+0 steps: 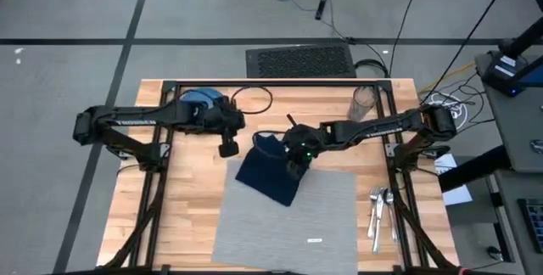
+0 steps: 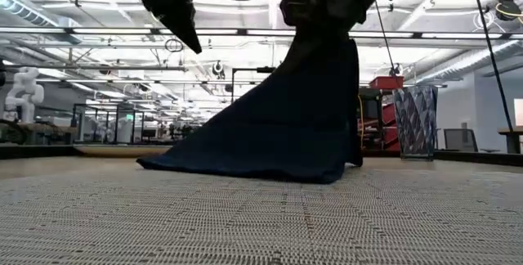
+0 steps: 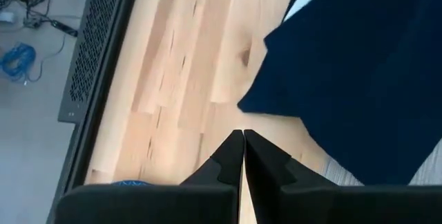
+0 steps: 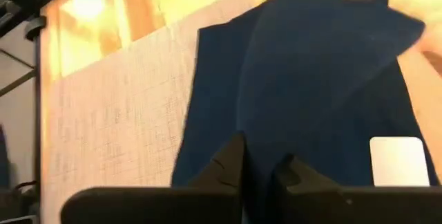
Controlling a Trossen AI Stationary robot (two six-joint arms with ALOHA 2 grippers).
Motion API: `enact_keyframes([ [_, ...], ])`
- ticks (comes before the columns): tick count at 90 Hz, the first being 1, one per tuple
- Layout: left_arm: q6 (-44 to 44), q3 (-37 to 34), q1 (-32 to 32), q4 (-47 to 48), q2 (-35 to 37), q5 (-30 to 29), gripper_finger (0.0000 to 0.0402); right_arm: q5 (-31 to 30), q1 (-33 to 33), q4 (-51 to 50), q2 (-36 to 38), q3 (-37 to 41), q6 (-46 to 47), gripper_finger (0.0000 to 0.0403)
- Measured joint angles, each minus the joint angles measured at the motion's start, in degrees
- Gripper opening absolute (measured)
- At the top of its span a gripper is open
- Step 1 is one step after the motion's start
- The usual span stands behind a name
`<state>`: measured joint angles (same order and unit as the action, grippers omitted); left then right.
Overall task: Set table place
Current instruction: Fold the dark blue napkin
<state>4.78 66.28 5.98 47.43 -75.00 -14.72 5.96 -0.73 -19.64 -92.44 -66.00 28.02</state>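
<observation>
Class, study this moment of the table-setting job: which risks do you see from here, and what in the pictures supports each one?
1. The right tool lifts the navy napkin while its lower edge lies on the grey placemat; dragging might shift the mat.
2. The napkin may slip free and land crumpled.
3. The shut left tool hovers close by; the arms might collide.

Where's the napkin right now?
In the high view the navy napkin hangs from the right gripper at table centre, its lower edge draped over the grey placemat's far left corner.
</observation>
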Motion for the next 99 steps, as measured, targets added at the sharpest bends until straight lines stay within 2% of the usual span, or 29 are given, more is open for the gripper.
enact_keyframes([
  [30,0.0,0.0,0.0,-0.5,-2.8,-0.1,0.0000,0.3,-2.2,-15.4,0.0,-18.9,-5.9,0.0000],
  [50,0.0,0.0,0.0,-0.5,-2.9,-0.1,0.0000,4.2,-5.7,-17.3,0.1,-27.5,-5.4,0.0000],
  [65,-0.1,0.0,0.0,-0.5,-2.9,-0.1,0.0000,10.0,-7.3,-21.2,0.1,-28.6,-3.4,0.0000],
  [79,-2.1,0.0,0.0,-0.5,-2.9,-0.1,0.0000,16.4,-9.4,-30.1,0.1,-28.3,-5.1,0.0000],
  [90,-3.0,0.0,0.0,-1.2,-2.9,0.2,0.0000,17.0,-9.9,-33.5,0.1,-24.4,-9.0,0.0000],
  [99,-3.1,0.0,-0.2,-4.3,-3.4,4.5,0.0000,18.2,-9.6,-30.1,0.0,-19.0,-9.2,0.0000],
])
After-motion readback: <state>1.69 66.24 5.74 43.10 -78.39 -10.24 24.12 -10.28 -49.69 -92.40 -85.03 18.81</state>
